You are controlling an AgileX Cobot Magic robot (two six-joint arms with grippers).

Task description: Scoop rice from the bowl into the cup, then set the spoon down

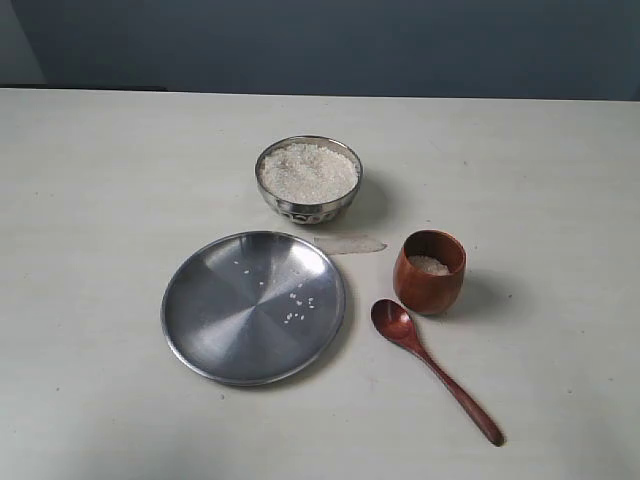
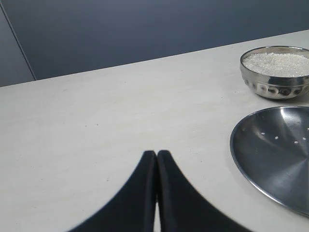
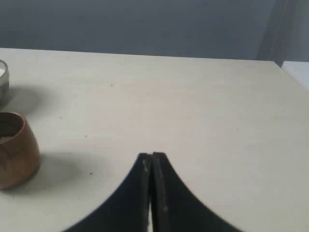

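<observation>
Spoon [image 1: 440, 378] is found flat on the table [image 1: 560, 200], scoop end just beside the cup [image 1: 430, 271], handle running to the near right. Both sets of jaws are pressed together, holding nothing; the right arm's are judged the nearer.

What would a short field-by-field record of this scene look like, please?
bowl: steel, heaped with rice
cup: wooden, some rice inside, right of the plate
spoon: lying unheld on the table, near the cup
plate: steel, a few loose grains on it
left gripper: shut, empty
right gripper: shut, empty
</observation>
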